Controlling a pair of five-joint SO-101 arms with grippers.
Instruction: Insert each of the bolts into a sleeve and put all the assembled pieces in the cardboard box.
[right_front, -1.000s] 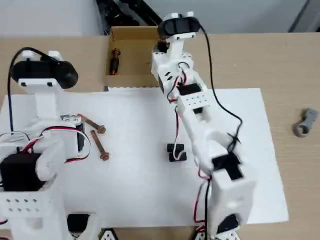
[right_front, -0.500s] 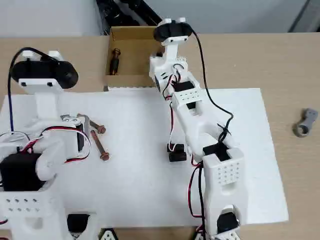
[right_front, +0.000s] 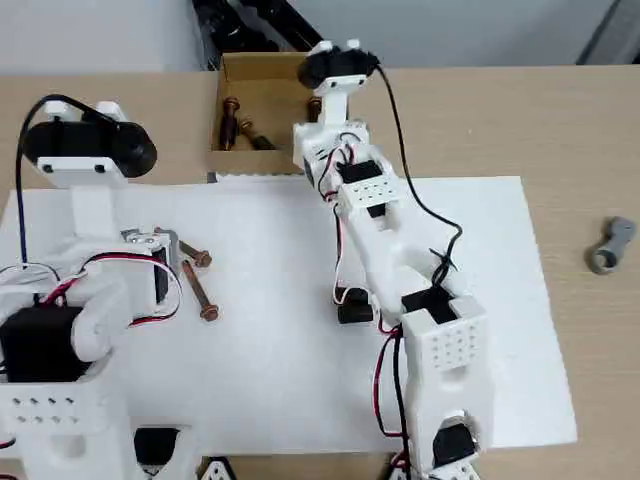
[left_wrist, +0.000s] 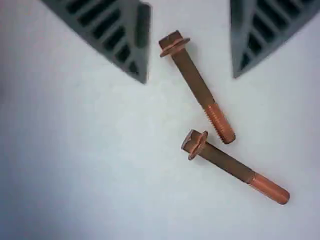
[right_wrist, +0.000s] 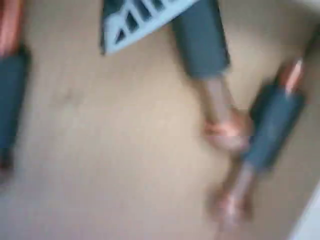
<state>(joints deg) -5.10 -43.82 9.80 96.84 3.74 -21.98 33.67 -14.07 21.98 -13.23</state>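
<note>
Two bolts (left_wrist: 197, 95) lie on the white sheet (right_front: 280, 380), close together but apart, right under the left gripper (left_wrist: 190, 70). Its jaws are spread wide and hold nothing. Two black sleeves (right_front: 350, 305) sit mid-sheet, tight against the right arm (right_front: 400, 250). The right gripper (right_wrist: 145, 22) hangs over the cardboard box (right_front: 262, 68); can't tell if it's spread or closed. Assembled pieces (right_front: 232, 120) lie on the box floor.

right arm (right_front: 385, 235) overhanging right side of cardboard box (right_front: 255, 157), its left side open from above
</note>
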